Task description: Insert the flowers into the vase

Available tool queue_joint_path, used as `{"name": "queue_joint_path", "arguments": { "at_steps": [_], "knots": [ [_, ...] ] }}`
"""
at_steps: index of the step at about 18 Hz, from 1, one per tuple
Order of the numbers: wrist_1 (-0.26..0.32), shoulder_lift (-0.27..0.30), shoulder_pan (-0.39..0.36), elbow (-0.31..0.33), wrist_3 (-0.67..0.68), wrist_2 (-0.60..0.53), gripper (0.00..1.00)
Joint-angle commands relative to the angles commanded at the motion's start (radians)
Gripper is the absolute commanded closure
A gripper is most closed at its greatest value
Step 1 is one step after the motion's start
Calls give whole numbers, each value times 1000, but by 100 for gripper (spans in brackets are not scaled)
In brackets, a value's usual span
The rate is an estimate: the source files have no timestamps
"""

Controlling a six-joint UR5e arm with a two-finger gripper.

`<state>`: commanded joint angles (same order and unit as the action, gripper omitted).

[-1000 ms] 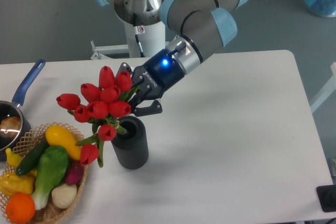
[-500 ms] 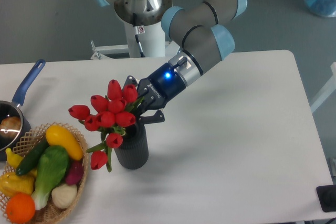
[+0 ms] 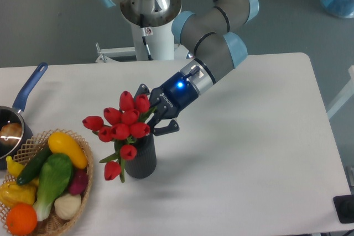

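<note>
A bunch of red artificial tulip buds on green stems (image 3: 124,128) leans leftward out of the round mouth of a dark ribbed cylindrical vase (image 3: 140,158), standing upright near the front-left part of the white table (image 3: 249,153). The robot arm's black two-finger gripper (image 3: 156,118) is opening to let go of the stems just above the vase's rim, a blue light glowing on its wrist.

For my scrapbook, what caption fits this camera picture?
Robot hand lets go of red tulips in the dark vase.
</note>
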<state>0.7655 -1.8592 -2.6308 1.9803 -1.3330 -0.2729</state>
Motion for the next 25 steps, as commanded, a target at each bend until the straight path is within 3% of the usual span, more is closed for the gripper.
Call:
{"name": "queue_joint_path", "arguments": {
  "at_steps": [1,2,8,13,20,25],
  "knots": [
    [0,0,0,2,0,-5,2],
    [0,0,-2,5,0,-5,0],
    [0,15,-47,5,0,-9,0],
    [0,46,-92,-3,0,-155,0],
    [-2,37,-144,-107,-3,-173,0],
    [-8,17,-173,-201,-14,-435,0]
  ]
}}
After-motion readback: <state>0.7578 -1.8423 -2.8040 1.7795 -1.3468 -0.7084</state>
